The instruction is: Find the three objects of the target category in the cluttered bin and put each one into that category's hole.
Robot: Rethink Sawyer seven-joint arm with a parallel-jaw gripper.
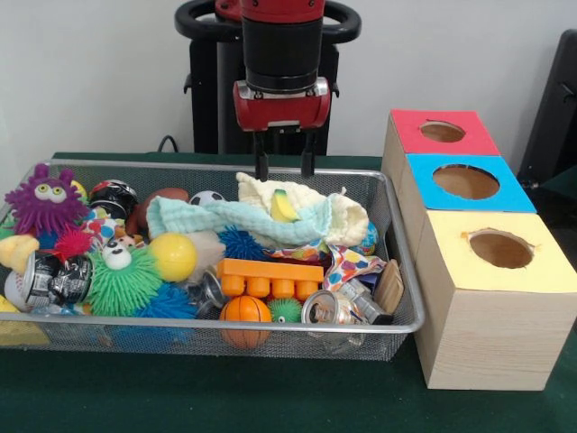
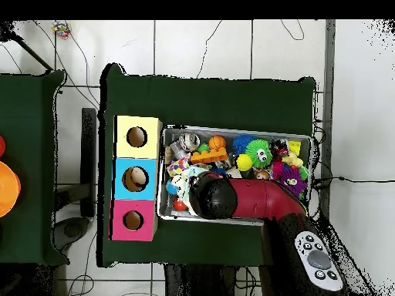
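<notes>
The wire mesh bin (image 1: 225, 326) holds mixed clutter. A cream cloth (image 1: 306, 206) lies at its back right, with a pale blue cloth (image 1: 216, 217) stretched to its left. A white cloth with coloured dots (image 1: 347, 264) lies lower right, also seen in the overhead view (image 2: 179, 166). My gripper (image 1: 284, 168) hangs open and empty just above the cream cloth's back edge. In the overhead view the arm (image 2: 247, 199) covers the gripper and part of the bin (image 2: 231, 129). The yellow-panelled box's hole (image 1: 500, 249) (image 2: 136, 137) is right of the bin, nearest the camera.
A blue-panelled box hole (image 1: 466, 181) and a red-panelled box hole (image 1: 443, 132) stand behind the yellow one. The bin also holds a purple spiky toy (image 1: 45, 204), a yellow ball (image 1: 173, 256), an orange brick (image 1: 269, 277), a small basketball (image 1: 245, 311) and cans (image 1: 329, 308).
</notes>
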